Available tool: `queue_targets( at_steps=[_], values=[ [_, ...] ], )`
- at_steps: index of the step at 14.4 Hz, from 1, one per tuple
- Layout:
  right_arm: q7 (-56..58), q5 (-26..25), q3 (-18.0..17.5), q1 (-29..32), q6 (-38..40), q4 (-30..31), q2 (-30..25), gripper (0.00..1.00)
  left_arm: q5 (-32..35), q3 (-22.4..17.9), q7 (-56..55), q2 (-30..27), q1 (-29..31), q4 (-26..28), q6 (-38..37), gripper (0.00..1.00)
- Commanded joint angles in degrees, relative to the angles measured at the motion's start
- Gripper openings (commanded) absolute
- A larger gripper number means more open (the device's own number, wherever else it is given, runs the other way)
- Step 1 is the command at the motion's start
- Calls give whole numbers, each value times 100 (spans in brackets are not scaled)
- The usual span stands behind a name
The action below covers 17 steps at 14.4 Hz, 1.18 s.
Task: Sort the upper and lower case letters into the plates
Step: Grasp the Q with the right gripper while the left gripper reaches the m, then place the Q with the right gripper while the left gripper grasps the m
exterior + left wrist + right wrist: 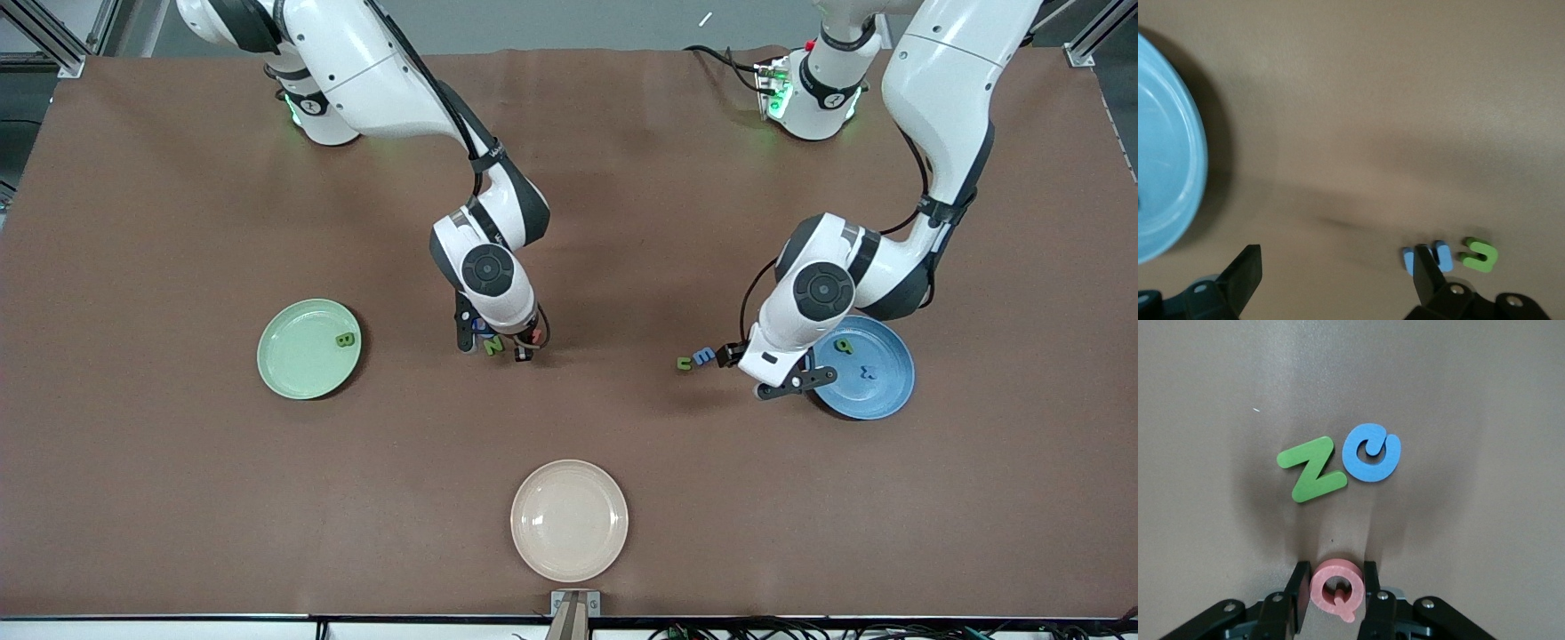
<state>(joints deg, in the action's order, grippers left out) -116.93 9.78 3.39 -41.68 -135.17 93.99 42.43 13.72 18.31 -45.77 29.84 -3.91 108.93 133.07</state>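
My right gripper point(529, 344) is shut on the pink-red Q point(1336, 587), low over the middle of the table. The green N point(1313, 469) and blue G point(1371, 452) lie flat beside it. My left gripper point(1336, 283) is open and empty, low between the blue plate point(880, 396) and the blue m point(704, 356); the green u point(684, 363) lies beside the m. The blue plate holds the green q point(843, 347) and blue x point(869, 373). The pale green plate point(293, 364) holds the green B point(344, 339).
A cream-beige plate point(569, 520) sits empty near the table's front edge, in the middle. The brown table mat point(178, 498) covers the whole surface. The arm bases stand along the far edge.
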Motion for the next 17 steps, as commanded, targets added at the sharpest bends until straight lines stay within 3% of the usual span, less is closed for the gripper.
queue_targets(
  at_steps=[1, 6, 9, 13, 15, 17],
  values=[
    [-85, -46, 47, 37, 25, -65, 82, 0, 87, -12, -999, 110, -66, -135, 0, 100],
    [1274, -81, 118, 782, 711, 180, -611, 0, 87, -3, -3154, 163, -171, -179, 0, 100],
    [2294, -81, 118, 1336, 711, 794, -1253, 0, 96, -3, -3919, 251, -189, -232, 0, 100],
    [3612, -90, 144, 1996, 449, 1708, -1842, 0, 96, -3, -5929, 383, -259, -364, 0, 100],
    [4333, -107, 153, 2329, -217, 2454, -2097, 0, 87, 6, -6871, 453, -312, -443, 0, 100],
    [4905, -125, 153, 2629, -502, 2817, -2186, 0, 0, 6, -7584, 540, -478, -547, 0, 100]
  ],
)
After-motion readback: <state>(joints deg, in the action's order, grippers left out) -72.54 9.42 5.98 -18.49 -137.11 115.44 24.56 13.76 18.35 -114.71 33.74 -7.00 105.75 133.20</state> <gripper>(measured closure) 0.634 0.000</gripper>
